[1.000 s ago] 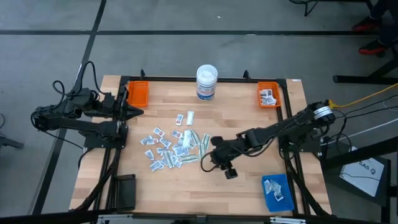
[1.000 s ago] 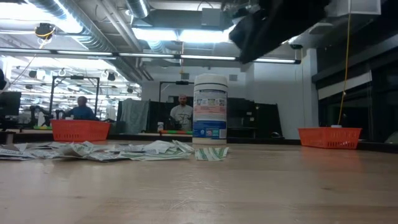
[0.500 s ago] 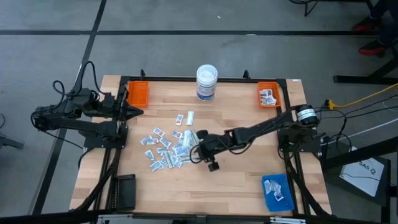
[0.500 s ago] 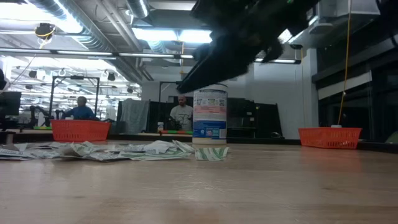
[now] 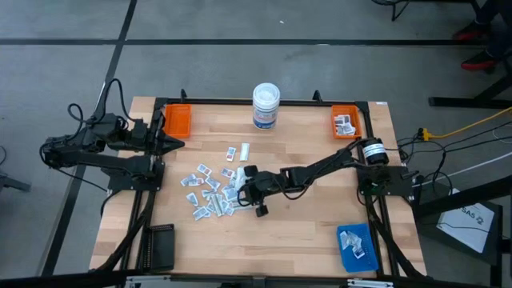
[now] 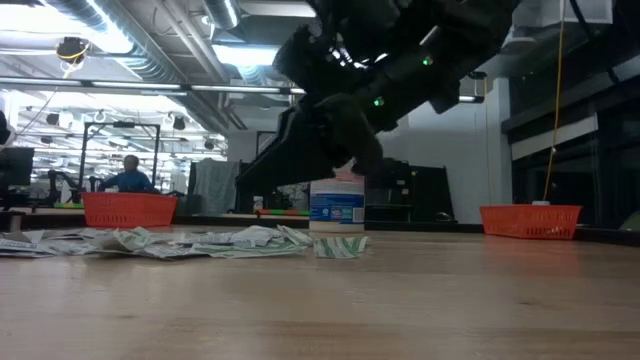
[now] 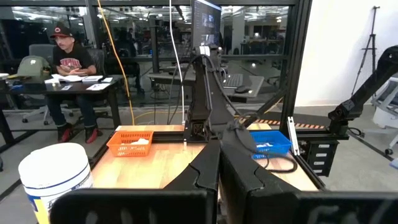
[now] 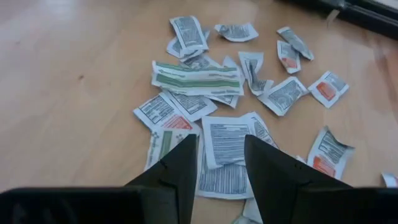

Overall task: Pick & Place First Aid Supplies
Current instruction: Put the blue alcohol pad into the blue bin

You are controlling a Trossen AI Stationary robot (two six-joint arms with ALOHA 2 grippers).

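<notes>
Over the last second the right arm has been swung from the open middle of the counter point(image 5: 320, 232) leftward, and its gripper point(image 5: 244, 183) is now held just over the near edge of the scattered first aid supplies point(image 5: 212, 190). In the right wrist view the jaws are seen parted, with nothing between them, and a white packet with dense print point(image 8: 225, 142) lies on the wood directly under the gap, with a long green-striped strip point(image 8: 198, 76) just beyond it. No packet is seen lifted. The move is judged to be the approach for another pick, so the descent and the closing remain to be done. Some packets already lie in the blue tray point(image 5: 358, 246) and in the orange tray point(image 5: 346, 123) on the right side. The left gripper point(image 5: 170, 142) is kept parked with its jaws clenched on nothing at the left edge, beside the other orange tray point(image 5: 177, 120).
</notes>
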